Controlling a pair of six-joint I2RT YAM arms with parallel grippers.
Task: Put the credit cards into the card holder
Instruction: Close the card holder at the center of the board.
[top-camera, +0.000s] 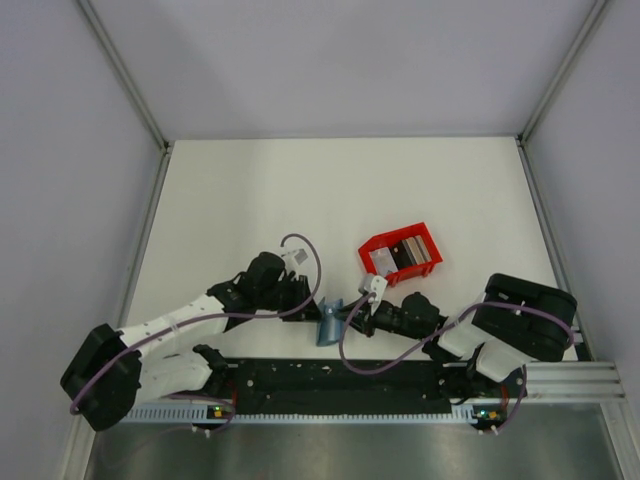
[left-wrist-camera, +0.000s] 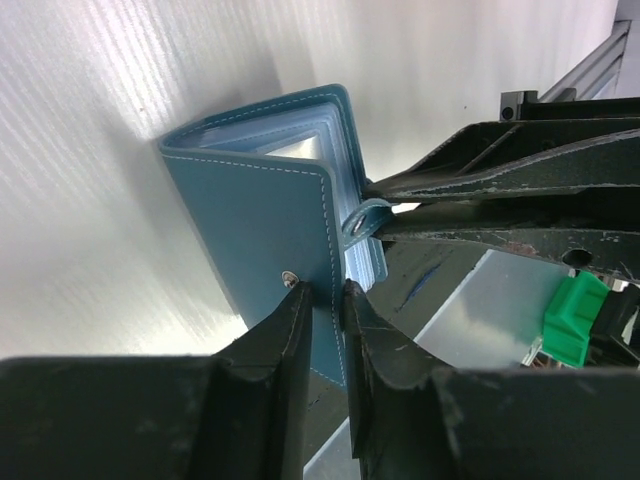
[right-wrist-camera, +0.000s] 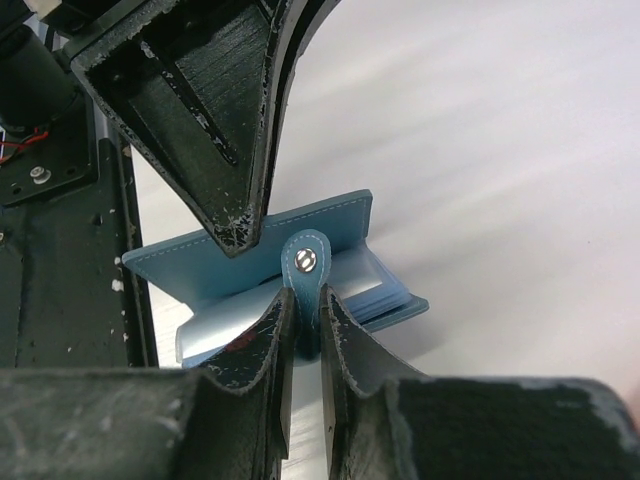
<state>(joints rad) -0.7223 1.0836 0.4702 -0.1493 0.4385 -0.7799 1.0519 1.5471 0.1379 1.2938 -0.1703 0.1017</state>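
The teal card holder (top-camera: 328, 324) is open between both grippers near the table's front edge. In the left wrist view my left gripper (left-wrist-camera: 322, 290) is still slightly open around the edge of the holder's cover (left-wrist-camera: 255, 215), beside its snap stud. In the right wrist view my right gripper (right-wrist-camera: 305, 300) is shut on the holder's snap strap (right-wrist-camera: 305, 262), with pale inner sleeves (right-wrist-camera: 385, 285) fanned open behind it. The credit cards (top-camera: 404, 252), grey-silver and dark, lie in the red tray (top-camera: 373, 247). In the top view the left gripper (top-camera: 306, 312) and right gripper (top-camera: 347, 318) meet at the holder.
The red tray stands just behind my right gripper. The black base rail (top-camera: 330, 385) runs along the near edge, right below the holder. White table surface (top-camera: 330, 190) stretches behind, bounded by metal frame posts at both sides.
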